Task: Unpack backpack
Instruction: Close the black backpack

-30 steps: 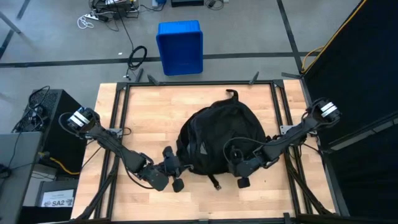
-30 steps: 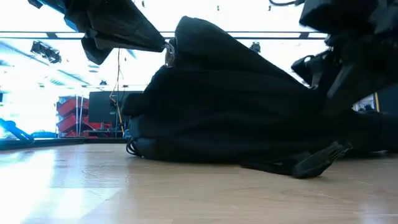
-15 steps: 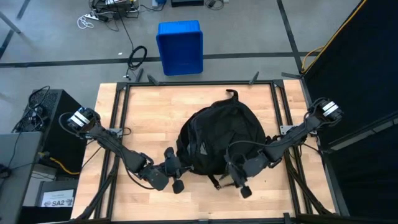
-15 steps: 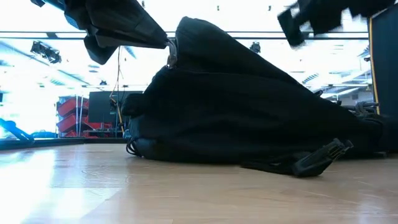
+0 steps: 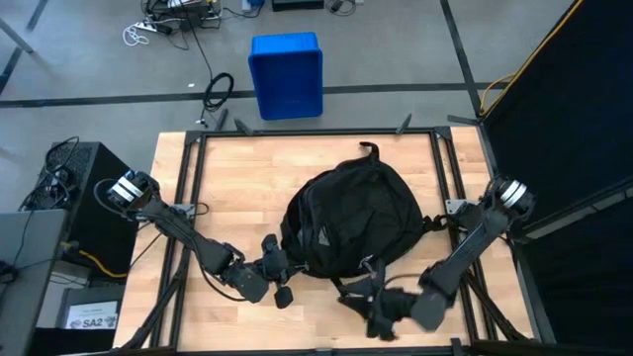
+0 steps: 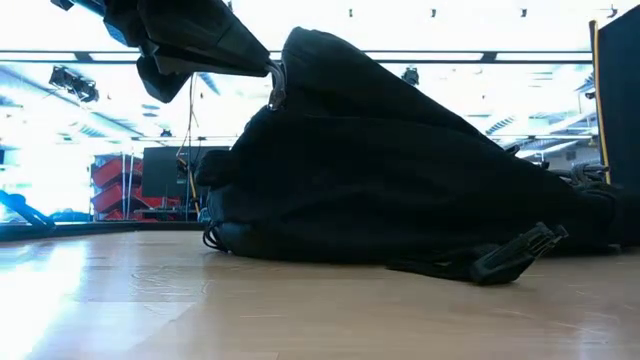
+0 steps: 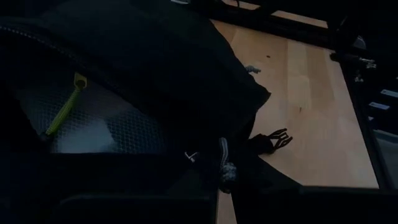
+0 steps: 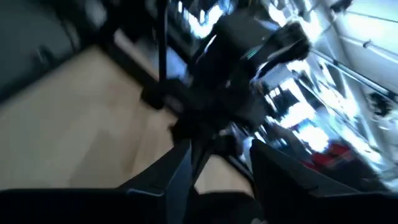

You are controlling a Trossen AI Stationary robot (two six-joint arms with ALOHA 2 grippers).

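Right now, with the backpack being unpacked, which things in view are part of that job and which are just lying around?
Part of the job:
- backpack, lying on the table
- left gripper, shut on a zipper pull at the backpack's edge
- right gripper, off the bag, near the table's front edge

Just lying about:
- blue bin on the floor beyond the table
- cables beside it

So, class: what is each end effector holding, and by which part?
The left end effector is shut on the backpack at its near left edge, by the zipper opening. The right end effector holds nothing.
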